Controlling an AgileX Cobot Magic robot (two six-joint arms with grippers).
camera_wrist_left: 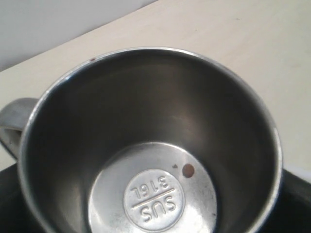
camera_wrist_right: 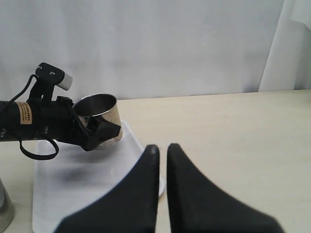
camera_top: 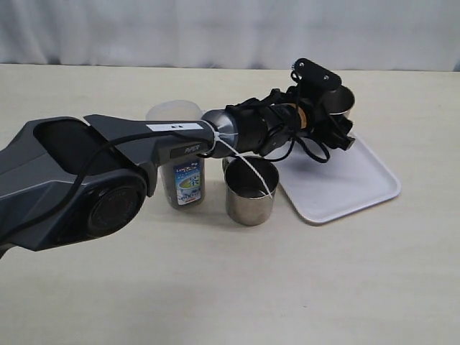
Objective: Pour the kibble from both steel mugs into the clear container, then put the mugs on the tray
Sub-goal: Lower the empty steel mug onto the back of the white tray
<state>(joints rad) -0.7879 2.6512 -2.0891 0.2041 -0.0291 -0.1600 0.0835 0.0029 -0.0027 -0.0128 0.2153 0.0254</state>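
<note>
One steel mug point(camera_top: 340, 100) is clamped in my left gripper point(camera_top: 327, 118), which has reached across to the far corner of the white tray point(camera_top: 345, 183). The right wrist view shows this held mug point(camera_wrist_right: 99, 119) slightly tilted, low at the tray point(camera_wrist_right: 73, 194); I cannot tell whether it touches. Seen from the left wrist, its inside point(camera_wrist_left: 150, 145) is bare except for a single kibble pellet point(camera_wrist_left: 187, 170) on the bottom. The other steel mug point(camera_top: 250, 190) stands upright beside the clear container point(camera_top: 183, 180), which has kibble point(camera_top: 167, 188) inside and is partly hidden by my left arm. My right gripper point(camera_wrist_right: 163, 148) is shut on nothing.
My left arm point(camera_top: 108, 172) stretches across the left and middle of the table, over the container. A white curtain point(camera_top: 230, 29) runs behind the table's far edge. The second mug's edge point(camera_wrist_right: 4, 213) shows beside the tray in the right wrist view.
</note>
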